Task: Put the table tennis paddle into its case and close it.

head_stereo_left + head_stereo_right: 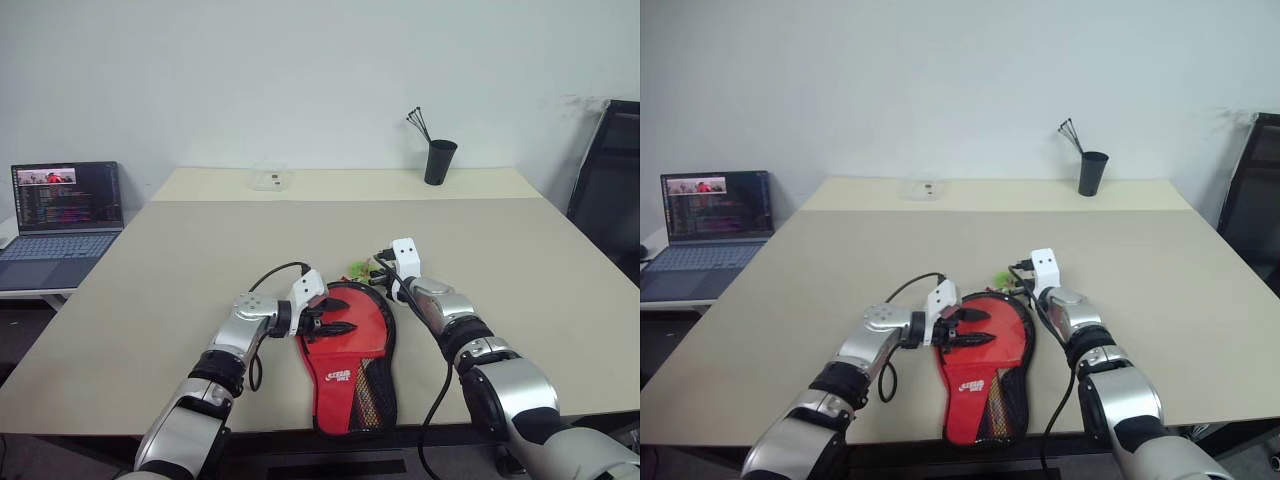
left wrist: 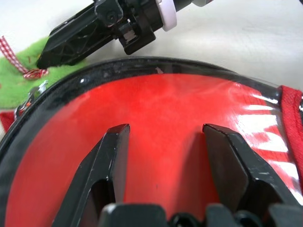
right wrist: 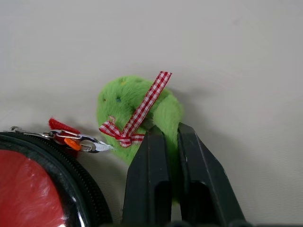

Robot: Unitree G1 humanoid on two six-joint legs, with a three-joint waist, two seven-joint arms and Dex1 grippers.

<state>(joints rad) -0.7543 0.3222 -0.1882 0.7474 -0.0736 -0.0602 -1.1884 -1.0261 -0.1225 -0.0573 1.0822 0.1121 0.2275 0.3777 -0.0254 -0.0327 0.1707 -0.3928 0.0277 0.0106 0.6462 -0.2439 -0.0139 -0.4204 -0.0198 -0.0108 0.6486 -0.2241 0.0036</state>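
Case point(image 1: 348, 365) flat on counter point(image 1: 150, 300), red side up, near front edge. Left tool point(image 1: 335, 315) spread over round end. Right tool point(image 3: 165, 142) pinching green plush charm point(image 3: 137, 111) at zipper pull. Soft, light, limp fabric; zipper rim likely best hold.

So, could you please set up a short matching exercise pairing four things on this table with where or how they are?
Things:
1. left gripper
2. right gripper
3. black cup
4. laptop

Places or states:
A. far side of the table, sticks inside
B. open, over the red case
C. side desk, screen lit
D. shut on the green charm

Pairs: 1-B, 2-D, 3-A, 4-C
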